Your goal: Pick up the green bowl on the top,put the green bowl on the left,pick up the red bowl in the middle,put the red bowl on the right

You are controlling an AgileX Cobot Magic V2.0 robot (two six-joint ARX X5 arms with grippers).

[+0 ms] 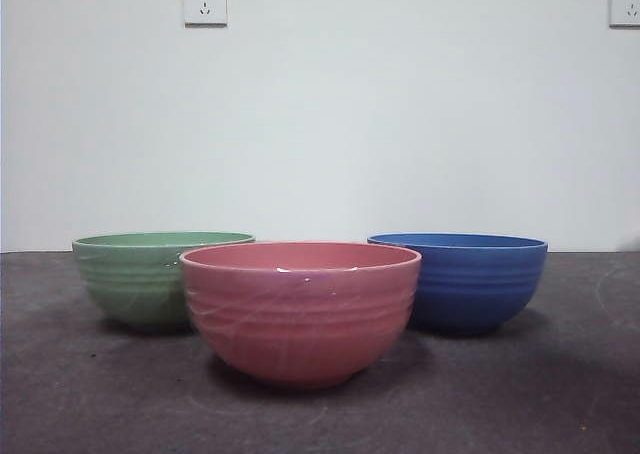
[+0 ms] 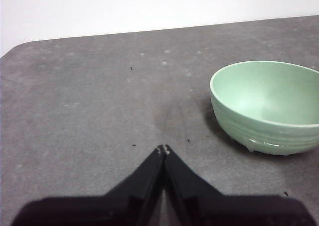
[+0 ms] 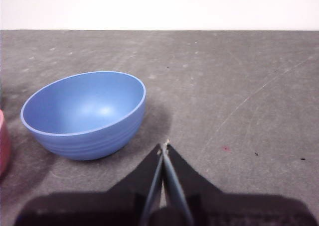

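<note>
3 bowls are standing upright and apart on the dark grey worktop [image 1: 560, 394], each on its own base. In the front view the red bowl [image 1: 300, 309] is sitting nearest the camera, in the middle of the picture, and it is overlapping the edge of the green bowl [image 1: 145, 279], which is standing further back on that view's left. The blue bowl [image 1: 470, 279] is standing further back on that view's right, with its left edge overlapped by the red one. No arm is showing in the front view. The left gripper [image 2: 163, 149] is hanging above bare worktop with its 2 fingers [image 2: 144, 178] pressed together at the tips and gripping nothing; the green bowl [image 2: 266, 106] is sitting near it, off to one side, and is not touching it. The right gripper [image 3: 164, 146] is likewise hovering over bare worktop with its fingers [image 3: 187, 178] closed and empty, the blue bowl [image 3: 84, 114] is resting close beside it, and a sliver of the red bowl [image 3: 2, 141] is showing at the picture's edge beyond the blue one.
</note>
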